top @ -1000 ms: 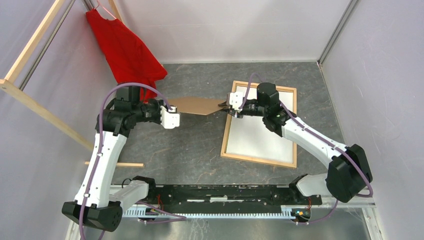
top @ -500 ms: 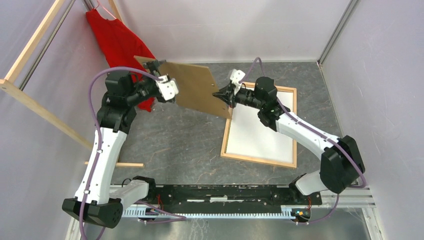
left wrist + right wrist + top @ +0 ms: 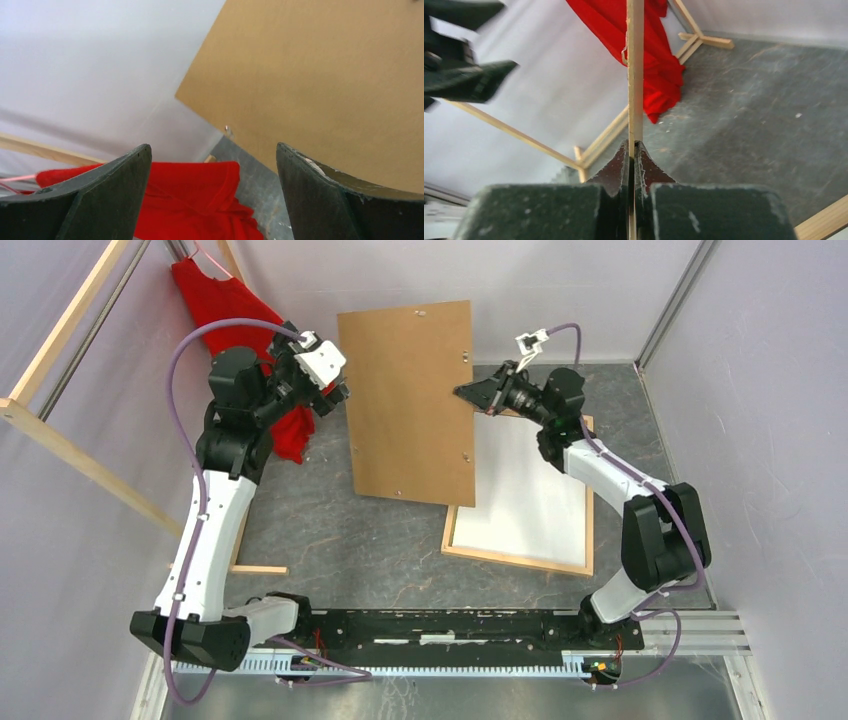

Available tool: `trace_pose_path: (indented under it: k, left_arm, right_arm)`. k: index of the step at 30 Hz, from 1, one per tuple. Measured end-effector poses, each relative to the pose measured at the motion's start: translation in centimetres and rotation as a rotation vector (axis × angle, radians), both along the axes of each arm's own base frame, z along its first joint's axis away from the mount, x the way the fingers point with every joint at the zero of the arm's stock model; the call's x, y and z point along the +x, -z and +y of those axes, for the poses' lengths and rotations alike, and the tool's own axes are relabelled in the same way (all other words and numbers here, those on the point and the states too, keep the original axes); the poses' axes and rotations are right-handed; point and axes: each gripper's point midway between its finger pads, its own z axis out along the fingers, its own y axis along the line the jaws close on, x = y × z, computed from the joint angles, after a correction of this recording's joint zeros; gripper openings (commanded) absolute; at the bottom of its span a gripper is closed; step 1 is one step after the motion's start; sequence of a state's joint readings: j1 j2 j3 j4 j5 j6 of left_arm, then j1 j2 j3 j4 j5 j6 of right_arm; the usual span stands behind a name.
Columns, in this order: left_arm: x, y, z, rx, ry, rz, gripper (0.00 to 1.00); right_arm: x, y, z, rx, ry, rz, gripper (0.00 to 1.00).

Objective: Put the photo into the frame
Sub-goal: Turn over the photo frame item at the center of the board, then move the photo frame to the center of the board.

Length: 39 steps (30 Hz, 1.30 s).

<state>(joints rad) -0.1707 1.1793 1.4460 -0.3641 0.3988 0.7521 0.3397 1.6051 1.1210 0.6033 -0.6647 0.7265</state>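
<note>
My right gripper [image 3: 468,390] is shut on the right edge of the brown backing board [image 3: 410,400] and holds it raised off the table, its lower corner over the frame's left side. The right wrist view shows the board edge-on [image 3: 635,60], pinched between my right gripper's [image 3: 635,145] fingers. My left gripper [image 3: 335,392] stands open just left of the board, apart from it; nothing sits between its fingers [image 3: 214,160]. The light-wood frame [image 3: 515,562] lies flat on the table. A white sheet [image 3: 525,490] fills it; I cannot tell whether it is the photo's back.
A red garment [image 3: 240,330] hangs from a wooden rack [image 3: 70,450] at the back left, close behind my left gripper. A short wooden bar [image 3: 250,568] lies on the table by the left arm. White walls close in the back and both sides.
The board has turned from nearly edge-on between the grippers to showing its broad face in the top view. My left gripper opened and let go of it. The right arm lifted and turned with the board.
</note>
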Motion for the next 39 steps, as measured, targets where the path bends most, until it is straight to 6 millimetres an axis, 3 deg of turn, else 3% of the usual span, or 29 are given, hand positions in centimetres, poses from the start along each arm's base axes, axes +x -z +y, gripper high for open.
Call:
trace_pose_path:
  k: [6,11,15,20,26,33,39]
  left_arm:
    - [1.7,3.3,1.1,-0.001,-0.071,0.111,1.0]
    - [2.2,7.6,1.5,0.019,-0.089,0.211,0.99]
    - [2.7,12.3,1.3,0.038,-0.086,0.309,0.97]
    - [4.0,18.3,0.8,0.059,-0.071,0.44,0.96]
    - [4.7,24.4,-1.1,0.106,-0.027,0.58,0.97]
    - [4.5,29.8,-4.8,0.138,0.082,0.706,0.98]
    - [4.7,32.7,-7.0,0.119,0.145,0.758,0.97]
  right_arm:
    - [0.4,-0.1,-4.3,0.182,-0.004,0.201,0.0]
    - [-0.3,2.1,-8.4,0.237,0.005,0.363,0.0]
    - [-1.5,3.6,-12.8,0.234,0.064,0.449,0.0]
    - [-3.0,3.4,-17.2,0.183,0.163,0.441,0.0]
    - [-4.3,5.0,-21.4,0.121,0.268,0.481,0.0]
    - [-5.0,7.4,-22.2,0.083,0.272,0.603,0.0]
    - [-5.7,8.7,-22.3,0.058,0.276,0.664,0.0]
